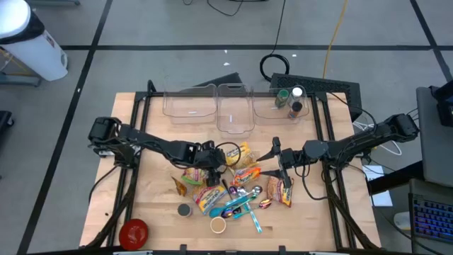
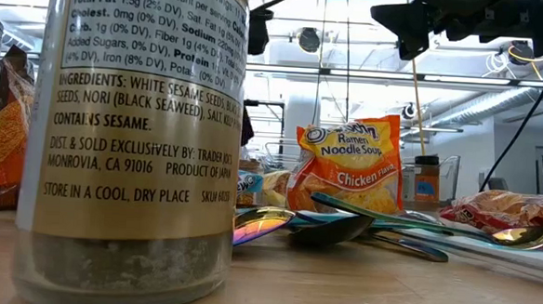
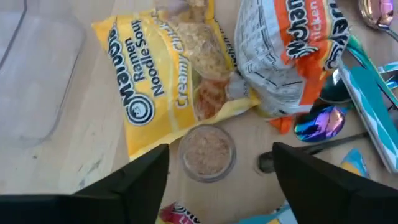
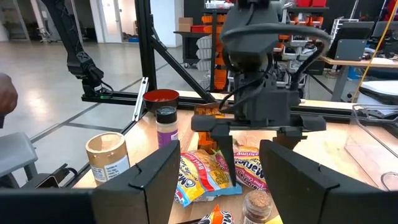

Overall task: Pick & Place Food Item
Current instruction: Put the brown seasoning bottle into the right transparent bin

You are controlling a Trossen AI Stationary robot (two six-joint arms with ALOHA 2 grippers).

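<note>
Two pincers at mid-tabletop. Left pincer [image 3: 221,171] is spread apart, straddling the spice jar [image 3: 208,151]: drop straight, clamp the sides. Right pincer [image 1: 281,168] hovers apart, empty.

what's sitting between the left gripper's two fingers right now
In the left wrist view, a small round jar of brownish seasoning stands on the bare wood between the open left gripper fingers, beside the yellow ramen packet.

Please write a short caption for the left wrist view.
Open left gripper above a small jar beside a yellow ramen packet.

Grey floor [image 1: 177,28] with dark lines — shelving [image 4: 205,43] beyond.
</note>
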